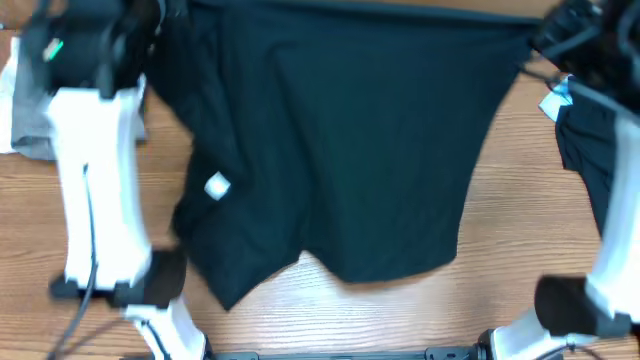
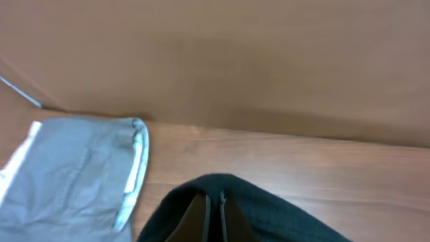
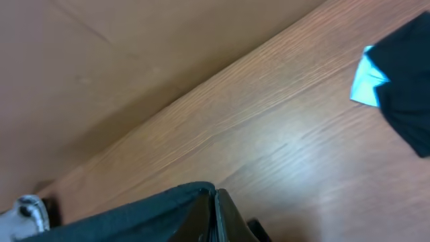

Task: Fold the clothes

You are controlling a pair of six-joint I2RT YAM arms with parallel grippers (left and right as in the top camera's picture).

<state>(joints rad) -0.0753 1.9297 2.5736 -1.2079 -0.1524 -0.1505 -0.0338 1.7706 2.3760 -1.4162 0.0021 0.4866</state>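
A black T-shirt [image 1: 340, 150] hangs stretched between my two grippers over the wooden table, its lower edge near the front. A white label [image 1: 216, 186] shows on its left side. My left gripper [image 1: 160, 25] is shut on the shirt's far left corner; the left wrist view shows the fingers [image 2: 213, 215] pinched together with black cloth [image 2: 282, 218] draped over them. My right gripper [image 1: 545, 45] is shut on the far right corner; the right wrist view shows the fingers [image 3: 213, 212] closed on black fabric [image 3: 127, 218].
A folded grey garment [image 1: 25, 110] lies at the far left, also in the left wrist view [image 2: 67, 181]. Another black garment with a light blue tag [image 1: 590, 140] lies at the right, seen in the right wrist view [image 3: 406, 81]. A tan wall stands behind the table.
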